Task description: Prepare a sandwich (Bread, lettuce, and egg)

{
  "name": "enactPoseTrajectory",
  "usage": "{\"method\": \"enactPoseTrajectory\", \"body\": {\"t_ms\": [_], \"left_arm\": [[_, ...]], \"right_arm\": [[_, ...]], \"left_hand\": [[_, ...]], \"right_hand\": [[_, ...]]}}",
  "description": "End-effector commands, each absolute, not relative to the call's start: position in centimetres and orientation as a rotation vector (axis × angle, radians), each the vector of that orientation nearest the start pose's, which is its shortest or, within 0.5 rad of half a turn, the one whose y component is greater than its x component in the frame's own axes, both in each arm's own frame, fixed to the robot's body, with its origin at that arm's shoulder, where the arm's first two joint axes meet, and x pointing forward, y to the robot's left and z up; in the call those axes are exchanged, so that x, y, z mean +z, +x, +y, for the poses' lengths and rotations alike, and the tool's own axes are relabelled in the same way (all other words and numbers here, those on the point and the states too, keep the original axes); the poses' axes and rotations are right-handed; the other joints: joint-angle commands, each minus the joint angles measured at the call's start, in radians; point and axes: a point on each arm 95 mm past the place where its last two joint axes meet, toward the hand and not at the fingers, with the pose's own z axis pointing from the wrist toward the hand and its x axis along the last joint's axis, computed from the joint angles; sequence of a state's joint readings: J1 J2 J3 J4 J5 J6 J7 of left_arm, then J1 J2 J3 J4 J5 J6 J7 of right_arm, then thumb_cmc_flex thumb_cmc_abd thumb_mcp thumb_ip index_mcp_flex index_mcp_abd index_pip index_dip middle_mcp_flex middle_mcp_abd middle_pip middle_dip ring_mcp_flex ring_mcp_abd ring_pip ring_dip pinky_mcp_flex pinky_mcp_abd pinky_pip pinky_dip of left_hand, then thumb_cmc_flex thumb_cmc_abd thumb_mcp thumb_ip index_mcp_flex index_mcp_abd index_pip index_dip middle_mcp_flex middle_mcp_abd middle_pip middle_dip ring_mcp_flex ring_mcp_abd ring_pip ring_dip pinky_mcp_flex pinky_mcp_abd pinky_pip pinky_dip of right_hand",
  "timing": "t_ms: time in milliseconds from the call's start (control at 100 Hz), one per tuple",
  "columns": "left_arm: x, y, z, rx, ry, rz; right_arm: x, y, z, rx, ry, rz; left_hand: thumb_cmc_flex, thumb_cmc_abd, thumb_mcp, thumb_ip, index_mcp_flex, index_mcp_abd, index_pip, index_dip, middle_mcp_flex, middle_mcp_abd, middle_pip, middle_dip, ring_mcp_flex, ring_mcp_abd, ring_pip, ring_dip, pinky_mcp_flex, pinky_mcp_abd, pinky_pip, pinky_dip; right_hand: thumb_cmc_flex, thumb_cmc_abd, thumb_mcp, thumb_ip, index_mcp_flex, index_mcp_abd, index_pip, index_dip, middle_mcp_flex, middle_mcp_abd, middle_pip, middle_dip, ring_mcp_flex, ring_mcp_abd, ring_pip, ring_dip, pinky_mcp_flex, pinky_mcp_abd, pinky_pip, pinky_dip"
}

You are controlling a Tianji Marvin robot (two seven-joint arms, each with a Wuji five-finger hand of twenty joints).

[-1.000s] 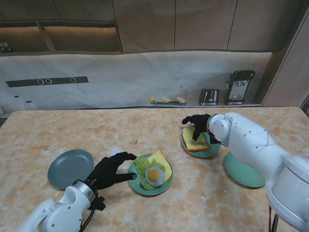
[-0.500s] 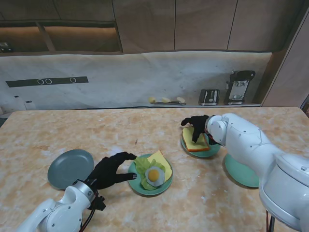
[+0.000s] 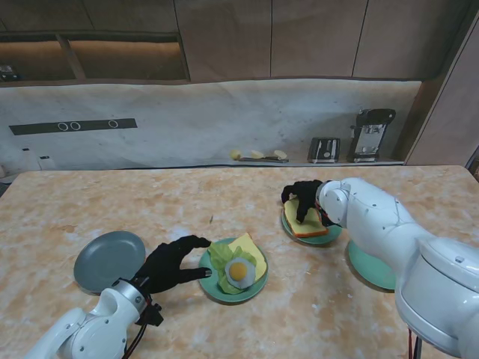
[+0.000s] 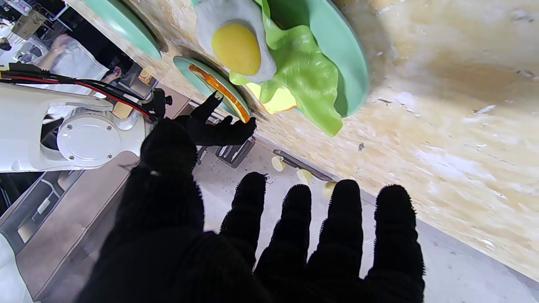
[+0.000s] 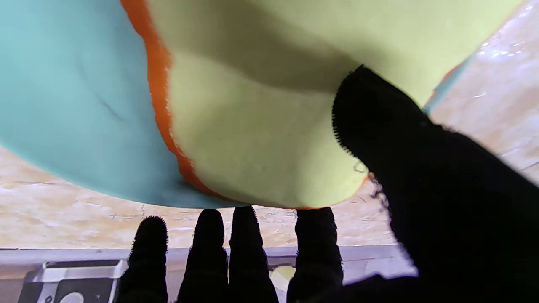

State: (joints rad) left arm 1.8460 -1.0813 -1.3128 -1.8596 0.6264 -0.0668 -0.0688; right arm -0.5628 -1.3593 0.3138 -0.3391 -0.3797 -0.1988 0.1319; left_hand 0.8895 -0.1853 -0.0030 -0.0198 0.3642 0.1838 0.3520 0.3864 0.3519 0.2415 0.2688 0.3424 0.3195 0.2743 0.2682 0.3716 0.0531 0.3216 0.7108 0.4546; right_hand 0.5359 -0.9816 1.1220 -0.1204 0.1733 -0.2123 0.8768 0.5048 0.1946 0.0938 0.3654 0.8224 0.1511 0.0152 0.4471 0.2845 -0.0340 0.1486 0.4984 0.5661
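A green plate (image 3: 211,283) holds a bread slice (image 3: 251,244), lettuce (image 3: 221,258) and a fried egg (image 3: 239,271); the left wrist view shows the egg (image 4: 236,46) on the lettuce (image 4: 307,71). My left hand (image 3: 171,263) rests open just left of that plate, fingers spread and touching nothing. A second bread slice (image 3: 307,224) lies on a teal plate (image 3: 329,235) farther right. My right hand (image 3: 302,197) is on it. In the right wrist view the thumb (image 5: 379,126) presses the bread (image 5: 252,147) and the fingertips (image 5: 248,219) meet its far edge.
An empty grey plate (image 3: 108,258) sits at the left. Another teal plate (image 3: 372,268) lies at the right, partly under my right arm. A toaster (image 3: 324,149) and a coffee machine (image 3: 372,133) stand by the back wall.
My right hand has settled lower onto the second bread slice, and the slice has shifted slightly nearer to me on its plate. The left hand has not moved.
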Motion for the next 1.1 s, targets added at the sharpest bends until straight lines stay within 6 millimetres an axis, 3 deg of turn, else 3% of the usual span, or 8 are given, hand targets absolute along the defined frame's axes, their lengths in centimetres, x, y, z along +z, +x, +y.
{"method": "enactPoseTrajectory", "body": {"t_ms": [0,140,550,760,810,850,950,1090], "left_arm": [[-32.2,32.1,-1.3,-1.778,-1.614,1.428],[-32.2,32.1,-1.3,-1.777,-1.607,1.427],[-32.2,32.1,-1.0,-1.756,-1.597,1.431],[-32.2,32.1,-0.9,-1.761,-1.588,1.424],[-32.1,32.1,-0.9,-1.761,-1.585,1.424],[-32.1,32.1,-0.9,-1.762,-1.585,1.422],[-32.1,32.1,-0.9,-1.761,-1.582,1.421],[-32.1,32.1,-0.8,-1.764,-1.579,1.421]], "right_arm": [[-34.9,59.4,0.9,1.093,1.445,1.921],[-34.9,59.4,1.0,1.102,1.429,1.895],[-35.1,59.5,1.7,1.162,1.395,1.823],[-34.7,59.6,1.8,1.201,1.358,1.792],[-34.6,59.6,1.9,1.218,1.351,1.780],[-34.6,59.6,1.9,1.226,1.345,1.773],[-34.5,59.6,2.1,1.252,1.341,1.757],[-34.2,59.5,2.2,1.294,1.323,1.745]], "left_hand": [[0.020,0.037,-0.014,0.002,0.032,-0.014,0.027,0.012,0.013,-0.013,0.014,0.011,0.027,0.002,0.019,0.017,0.000,0.007,0.015,0.019],[0.019,0.039,-0.014,0.002,0.029,-0.015,0.028,0.012,0.008,-0.015,0.014,0.011,0.024,0.001,0.020,0.018,-0.002,0.007,0.017,0.019],[0.027,0.036,-0.013,0.003,0.031,-0.013,0.033,0.012,0.006,-0.012,0.015,0.010,0.024,0.001,0.022,0.018,0.000,0.007,0.023,0.019],[0.032,0.033,-0.012,0.003,0.040,-0.013,0.038,0.013,0.011,-0.013,0.019,0.011,0.029,0.000,0.024,0.019,0.003,0.007,0.027,0.020],[0.032,0.034,-0.012,0.003,0.039,-0.013,0.038,0.013,0.011,-0.013,0.019,0.011,0.029,0.001,0.024,0.019,0.003,0.008,0.028,0.020],[0.032,0.035,-0.012,0.003,0.040,-0.012,0.039,0.013,0.010,-0.013,0.019,0.011,0.028,0.000,0.025,0.019,0.003,0.007,0.028,0.020],[0.033,0.034,-0.012,0.003,0.043,-0.012,0.041,0.014,0.009,-0.014,0.019,0.011,0.028,-0.002,0.025,0.019,0.003,0.007,0.029,0.019],[0.032,0.035,-0.013,0.003,0.042,-0.012,0.042,0.013,0.010,-0.013,0.020,0.011,0.027,-0.001,0.025,0.019,0.002,0.006,0.029,0.019]], "right_hand": [[0.014,-0.026,0.019,-0.017,0.025,-0.035,0.075,0.067,-0.016,-0.016,0.005,-0.610,0.008,-0.020,0.013,0.022,0.002,-0.007,0.015,0.004],[0.030,-0.020,0.023,-0.016,0.068,-0.057,0.159,0.174,-0.016,-0.014,0.039,-0.595,0.043,-0.019,0.032,0.032,0.010,-0.006,0.052,-0.015],[0.102,0.025,0.022,-0.009,0.202,-0.051,0.372,0.320,-0.017,-0.021,0.201,-0.532,0.136,-0.019,0.108,0.076,0.031,-0.017,0.196,-0.078],[0.130,0.076,0.014,-0.003,0.278,-0.039,0.418,0.333,-0.023,-0.025,0.352,-0.479,0.187,-0.016,0.142,0.095,0.066,-0.019,0.298,-0.118],[0.155,0.080,-0.002,-0.062,0.317,-0.037,0.469,0.254,-0.026,-0.030,0.413,-0.463,0.203,-0.016,0.154,0.103,0.081,-0.022,0.342,-0.139],[0.165,0.084,-0.008,-0.080,0.333,-0.035,0.487,0.234,-0.028,-0.031,0.438,-0.454,0.210,-0.015,0.158,0.105,0.092,-0.023,0.359,-0.142],[0.193,0.093,-0.015,-0.112,0.420,-0.034,0.537,0.201,-0.010,-0.038,0.535,-0.419,0.255,-0.011,0.168,0.109,0.131,-0.025,0.398,-0.147],[0.195,0.162,-0.014,-0.122,0.574,-0.008,0.597,0.182,0.159,-0.067,0.578,-0.401,0.351,-0.006,0.187,0.115,0.178,-0.024,0.439,-0.154]]}}
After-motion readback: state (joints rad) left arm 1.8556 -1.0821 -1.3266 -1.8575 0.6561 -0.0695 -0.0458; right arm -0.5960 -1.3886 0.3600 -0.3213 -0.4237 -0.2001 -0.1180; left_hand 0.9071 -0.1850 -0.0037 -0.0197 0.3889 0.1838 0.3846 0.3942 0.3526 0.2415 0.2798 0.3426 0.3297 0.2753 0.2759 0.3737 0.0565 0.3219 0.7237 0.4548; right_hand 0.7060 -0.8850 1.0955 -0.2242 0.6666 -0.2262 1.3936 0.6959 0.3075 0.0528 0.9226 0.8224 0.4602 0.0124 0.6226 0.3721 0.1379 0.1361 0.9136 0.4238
